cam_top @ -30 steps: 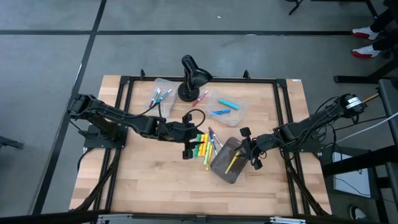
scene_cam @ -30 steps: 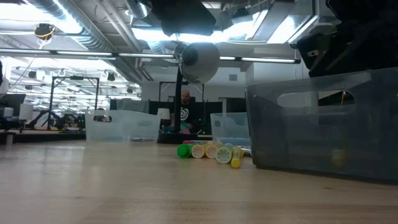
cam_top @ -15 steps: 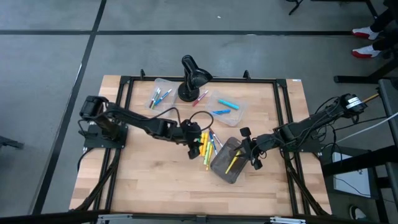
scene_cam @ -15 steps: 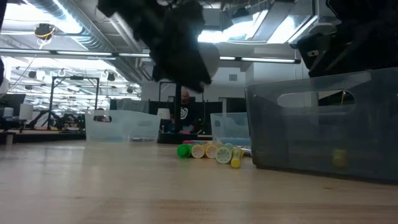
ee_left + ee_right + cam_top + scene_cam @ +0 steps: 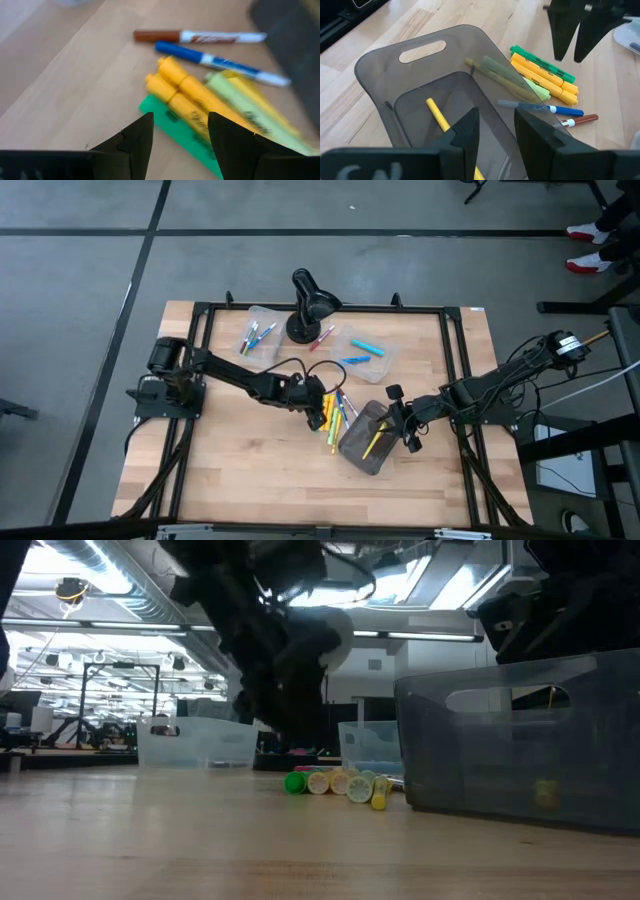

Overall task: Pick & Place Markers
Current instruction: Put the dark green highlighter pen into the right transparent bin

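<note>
L gripper (image 5: 180, 137) open over markers (image 5: 200, 100) (R idle by bin (image 5: 362, 440)).

Yellow markers (image 5: 510, 80) blurred behind the grey bin wall (image 5: 470, 60); green marker (image 5: 185, 132) cut off at the frame edge.

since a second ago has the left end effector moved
Yes. In the low view the left end effector has come down, now over the highlighters.

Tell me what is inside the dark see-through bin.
One yellow marker lies inside the smoky grey bin, seen from the right wrist and above. The right claw blocks part of the bin's floor, so anything there stays hidden.
</note>
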Robot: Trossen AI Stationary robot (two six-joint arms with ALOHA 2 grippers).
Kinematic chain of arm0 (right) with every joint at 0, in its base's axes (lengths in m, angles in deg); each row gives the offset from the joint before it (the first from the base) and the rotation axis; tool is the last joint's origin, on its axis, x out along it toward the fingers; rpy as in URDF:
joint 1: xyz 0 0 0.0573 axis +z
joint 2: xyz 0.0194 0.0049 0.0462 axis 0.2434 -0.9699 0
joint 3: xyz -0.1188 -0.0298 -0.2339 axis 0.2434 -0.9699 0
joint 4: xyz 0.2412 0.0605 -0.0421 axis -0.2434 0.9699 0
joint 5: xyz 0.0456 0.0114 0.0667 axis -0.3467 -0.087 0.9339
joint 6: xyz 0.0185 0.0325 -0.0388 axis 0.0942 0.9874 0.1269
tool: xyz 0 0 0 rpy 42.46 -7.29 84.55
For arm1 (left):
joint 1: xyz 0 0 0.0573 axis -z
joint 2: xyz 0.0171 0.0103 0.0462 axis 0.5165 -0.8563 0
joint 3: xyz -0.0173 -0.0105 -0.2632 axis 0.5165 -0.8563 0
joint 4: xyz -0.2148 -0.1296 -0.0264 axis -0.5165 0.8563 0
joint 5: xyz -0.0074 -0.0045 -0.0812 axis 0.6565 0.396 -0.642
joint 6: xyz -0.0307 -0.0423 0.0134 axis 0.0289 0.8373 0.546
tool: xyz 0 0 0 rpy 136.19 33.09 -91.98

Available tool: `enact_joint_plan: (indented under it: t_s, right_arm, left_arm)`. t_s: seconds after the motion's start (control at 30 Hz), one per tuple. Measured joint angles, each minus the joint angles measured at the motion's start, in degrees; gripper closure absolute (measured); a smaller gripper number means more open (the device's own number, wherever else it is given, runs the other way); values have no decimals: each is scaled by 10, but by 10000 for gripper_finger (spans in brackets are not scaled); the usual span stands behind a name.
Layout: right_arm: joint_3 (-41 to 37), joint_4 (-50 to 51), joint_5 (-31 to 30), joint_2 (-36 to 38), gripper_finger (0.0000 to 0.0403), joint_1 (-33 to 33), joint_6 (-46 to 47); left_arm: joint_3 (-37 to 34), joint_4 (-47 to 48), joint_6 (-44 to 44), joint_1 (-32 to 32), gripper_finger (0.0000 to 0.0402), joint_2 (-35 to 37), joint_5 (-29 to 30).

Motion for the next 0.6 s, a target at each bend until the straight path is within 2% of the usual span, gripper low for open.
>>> enact_joint_plan:
  t_s: [0.6]
  right_arm:
    - [0, 0, 0, 0, 281, 0, 0]
  left_arm:
    - [0, 8, -10, 3, 219, -27, 19]
